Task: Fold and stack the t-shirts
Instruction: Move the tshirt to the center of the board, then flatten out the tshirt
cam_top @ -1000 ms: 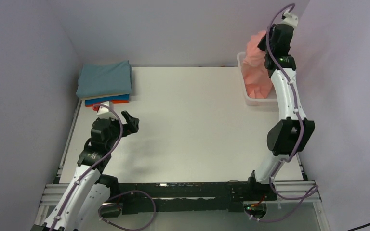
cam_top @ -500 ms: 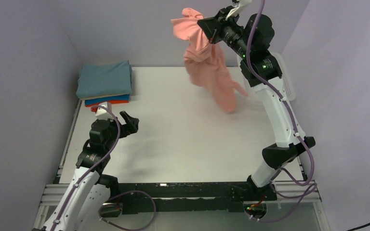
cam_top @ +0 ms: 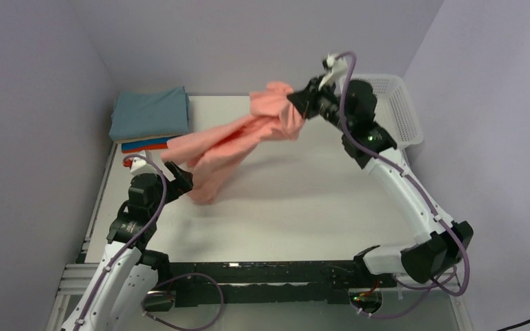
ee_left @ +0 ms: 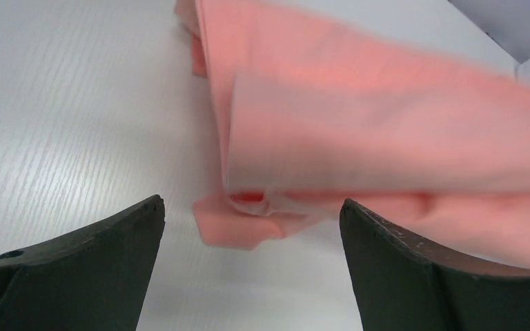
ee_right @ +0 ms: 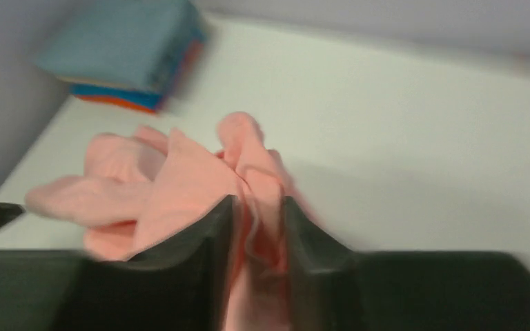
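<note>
1 second ago my right gripper [cam_top: 294, 101] was already up above the white mesh basket [cam_top: 406, 117] at the far right corner, with the salmon-pink t-shirt [cam_top: 238, 138] hanging from it. 0.5 seconds later it had hoisted the shirt high. Now the arm has swung in over the table [cam_top: 303, 200] and the shirt streams leftward in a long diagonal rope, with its top end pinched in the right fingers and its lower end swinging in the air just in front of the left gripper [cam_top: 178, 174]. In the right wrist view the 2 fingers stand close together with a fold of pink cloth clamped between them, so I read that gripper as grasping the shirt. The left gripper has barely shifted; it is spread wide and holds nothing, and a crumpled edge of the shirt swings just ahead of its fingers, untouched. The stack of folded t-shirts [cam_top: 150, 114] sits at the far left corner, teal on top. The pink cloth passes close by it, but I cannot tell whether it brushes the stack. My judgement is that the shirt is out of the basket and over the working area, but it is twisted rather than spread — folding has not begun. The left gripper needs a free edge so that 2 grips can pull the cloth flat.
</note>
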Robot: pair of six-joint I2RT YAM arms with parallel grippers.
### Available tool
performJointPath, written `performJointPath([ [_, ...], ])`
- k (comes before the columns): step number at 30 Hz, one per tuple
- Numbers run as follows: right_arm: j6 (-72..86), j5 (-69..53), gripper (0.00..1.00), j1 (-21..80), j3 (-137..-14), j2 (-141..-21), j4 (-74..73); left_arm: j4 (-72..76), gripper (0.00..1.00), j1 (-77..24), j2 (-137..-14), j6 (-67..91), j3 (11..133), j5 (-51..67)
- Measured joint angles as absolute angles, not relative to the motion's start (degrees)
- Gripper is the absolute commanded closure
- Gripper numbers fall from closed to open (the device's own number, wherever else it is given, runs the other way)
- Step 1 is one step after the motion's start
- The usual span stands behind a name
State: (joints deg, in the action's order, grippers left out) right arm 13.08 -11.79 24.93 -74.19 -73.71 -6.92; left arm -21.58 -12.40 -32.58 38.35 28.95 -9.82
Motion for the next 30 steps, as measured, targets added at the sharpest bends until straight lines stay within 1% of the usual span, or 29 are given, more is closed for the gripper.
performJointPath([
  [1,13.6,-8.9,0.30,24.5,-67.7,-71.8,-6.5,-22.2,0.01,-12.4,-32.9,38.7,28.9,-10.1],
  [2,14.2,-5.8,0.20,23.9,-62.0,-70.6,-6.7,-22.6,0.01,-12.4,-33.5,39.1,28.9,-10.3],
  [3,14.8,-2.6,0.13,23.0,-57.2,-70.2,-7.4,-22.9,0.01,-12.4,-34.2,39.6,28.9,-10.4],
  [5,15.7,3.3,0.01,21.1,-51.6,-71.1,-10.4,-23.4,0.01,-12.4,-36.0,40.0,28.9,-10.3],
  [9,16.3,13.6,0.00,19.2,-49.4,-73.9,-16.3,-23.1,0.01,-12.4,-40.6,40.2,28.9,-8.5],
  [13,16.3,17.5,0.00,19.3,-49.4,-73.9,-17.0,-21.9,0.01,-12.4,-47.0,40.2,28.8,-4.2],
  [17,16.3,17.0,0.00,19.3,-48.0,-72.7,-14.9,-21.2,0.12,-12.4,-51.8,39.9,28.3,-0.4],
  [21,16.3,14.0,0.00,19.3,-45.0,-71.0,-11.8,-18.8,0.29,-12.4,-55.8,39.8,26.8,4.2],
  [25,16.1,10.2,0.00,19.3,-44.3,-71.3,-9.5,-16.1,0.39,-12.4,-60.3,39.7,26.4,8.1],
  [26,15.9,9.3,0.00,19.6,-44.3,-71.6,-8.9,-15.2,0.47,-12.4,-61.3,39.7,26.4,8.9],
  [28,15.3,7.7,0.00,20.1,-44.3,-72.9,-7.7,-13.6,0.66,-12.4,-62.9,39.8,26.3,10.2],
  [29,14.8,7.0,0.00,20.6,-44.3,-73.8,-7.2,-12.9,0.88,-12.4,-63.8,39.8,26.3,10.7],
  [30,14.1,6.6,0.00,21.3,-44.3,-74.9,-6.9,-12.1,1.00,-12.4,-64.8,39.5,26.3,11.2],
])
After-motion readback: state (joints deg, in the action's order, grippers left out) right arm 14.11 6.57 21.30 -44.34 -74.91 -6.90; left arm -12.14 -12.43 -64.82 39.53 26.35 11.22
